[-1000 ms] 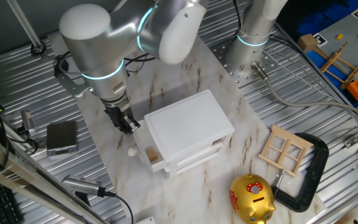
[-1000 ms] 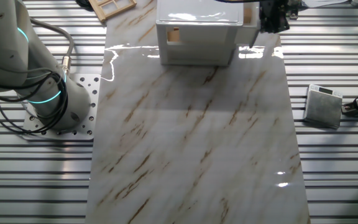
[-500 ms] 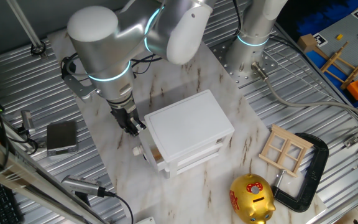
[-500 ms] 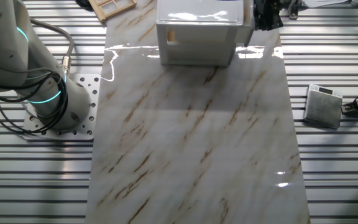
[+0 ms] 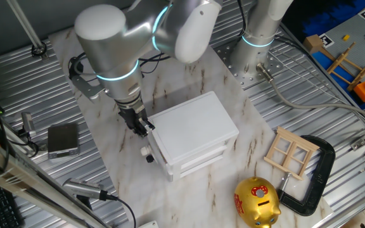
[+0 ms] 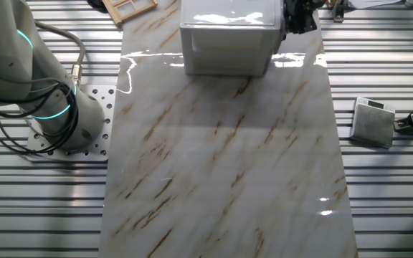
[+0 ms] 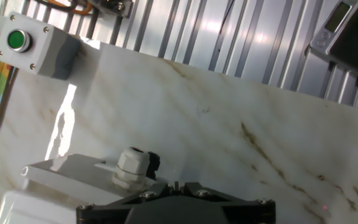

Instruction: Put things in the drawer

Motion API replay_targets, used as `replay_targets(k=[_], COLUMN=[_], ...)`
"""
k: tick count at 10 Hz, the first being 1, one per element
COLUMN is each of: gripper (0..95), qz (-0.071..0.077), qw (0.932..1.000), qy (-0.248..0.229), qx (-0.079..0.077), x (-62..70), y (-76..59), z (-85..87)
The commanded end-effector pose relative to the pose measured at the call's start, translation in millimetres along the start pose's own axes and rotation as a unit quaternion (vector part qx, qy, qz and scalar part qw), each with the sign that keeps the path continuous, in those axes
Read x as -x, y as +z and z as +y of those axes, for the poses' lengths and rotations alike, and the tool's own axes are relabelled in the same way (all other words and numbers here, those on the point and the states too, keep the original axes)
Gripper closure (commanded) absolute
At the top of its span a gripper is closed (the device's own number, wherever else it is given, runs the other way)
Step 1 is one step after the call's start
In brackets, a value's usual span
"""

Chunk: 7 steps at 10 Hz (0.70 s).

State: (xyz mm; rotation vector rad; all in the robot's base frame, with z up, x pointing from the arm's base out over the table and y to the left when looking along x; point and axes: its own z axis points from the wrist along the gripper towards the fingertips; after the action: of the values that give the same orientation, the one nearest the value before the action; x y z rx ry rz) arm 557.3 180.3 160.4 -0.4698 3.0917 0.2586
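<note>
Marble-topped table (image 5: 189,82) carries the white cabinet (image 5: 192,130) near its far edge. Its top drawer (image 5: 154,147) looks pushed in, cubes presumably inside, unseen. Claw (image 5: 139,125) presses at the drawer front, probably closing it; it is shut.

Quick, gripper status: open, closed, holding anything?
Gripper: against the front of the top drawer; fingers shut. No cube seen in it.

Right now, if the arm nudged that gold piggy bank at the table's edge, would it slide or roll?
The gold piggy bank looks rounded and glossy, so it would probably rock or roll rather than slide. It sits by the marble top's edge, so it might tumble off.
</note>
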Motion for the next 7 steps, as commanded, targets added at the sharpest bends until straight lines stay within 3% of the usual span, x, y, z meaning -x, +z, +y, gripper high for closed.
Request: replay_targets(k=[1, 5, 7], gripper=[95.0, 95.0, 95.0], qz=[0.005, 0.001, 0.002], qw=[1.0, 0.9999, 0.9999], qy=[0.001, 0.0, -0.003], qx=[0.001, 0.016, 0.012], x=[-1.8, -14.2, -14.6], y=[-0.9, 1.8, 0.0], z=[2.9, 5.5, 7.1])
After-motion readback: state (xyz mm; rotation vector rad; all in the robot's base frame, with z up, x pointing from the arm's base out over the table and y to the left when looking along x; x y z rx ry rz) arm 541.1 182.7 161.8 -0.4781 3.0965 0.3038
